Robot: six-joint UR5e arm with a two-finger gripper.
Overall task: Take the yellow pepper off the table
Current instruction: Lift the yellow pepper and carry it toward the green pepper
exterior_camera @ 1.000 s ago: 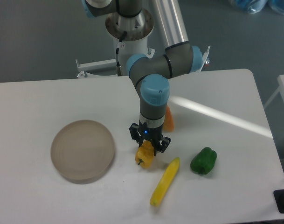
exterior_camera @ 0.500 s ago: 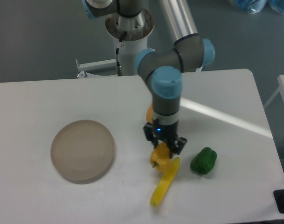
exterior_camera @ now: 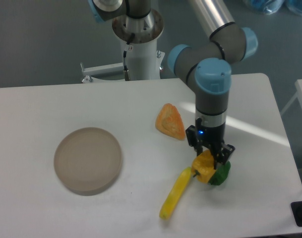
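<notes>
Fingers clamped on the yellow pepper — partly covering the green pepper.

no text, label, brand, number or sign can be read anywhere in the view.
</notes>
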